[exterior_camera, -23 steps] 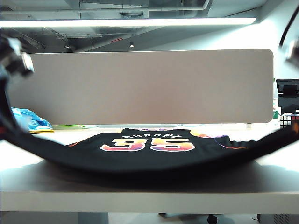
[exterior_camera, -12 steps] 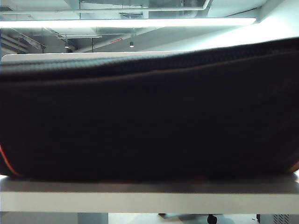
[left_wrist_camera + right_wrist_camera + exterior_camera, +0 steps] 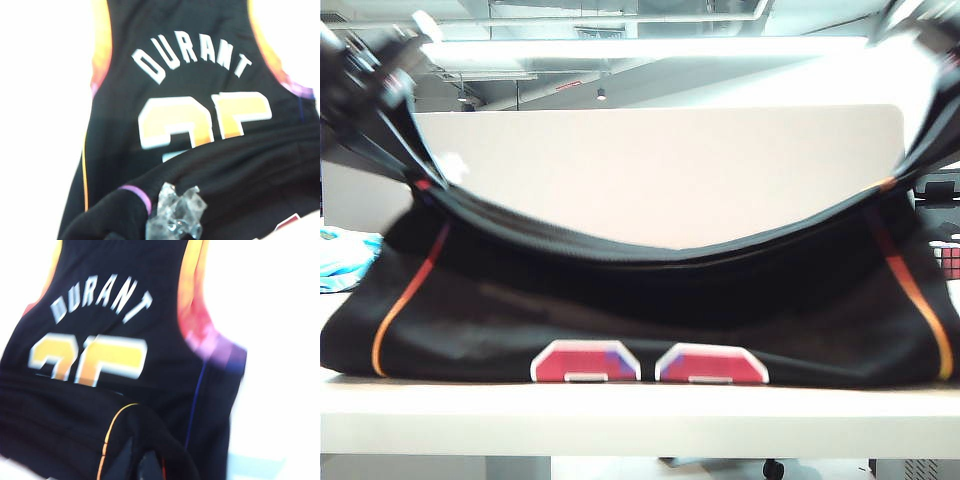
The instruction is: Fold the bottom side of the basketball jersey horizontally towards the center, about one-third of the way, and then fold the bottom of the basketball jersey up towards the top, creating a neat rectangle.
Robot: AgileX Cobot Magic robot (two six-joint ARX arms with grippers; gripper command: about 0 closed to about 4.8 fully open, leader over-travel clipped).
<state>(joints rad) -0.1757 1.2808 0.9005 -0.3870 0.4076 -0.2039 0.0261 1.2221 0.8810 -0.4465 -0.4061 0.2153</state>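
Matt black cloth basketball jersey [image 3: 650,320] with glossy printed numerals; smooth white table [image 3: 620,415]

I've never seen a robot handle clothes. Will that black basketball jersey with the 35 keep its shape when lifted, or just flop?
Probably flop: held at two corners by the shut left gripper and shut right gripper, the black basketball jersey sags deeply in the middle. It seems light and thin, bunching at each grip. Likely smooth, so it may slide on the white table.
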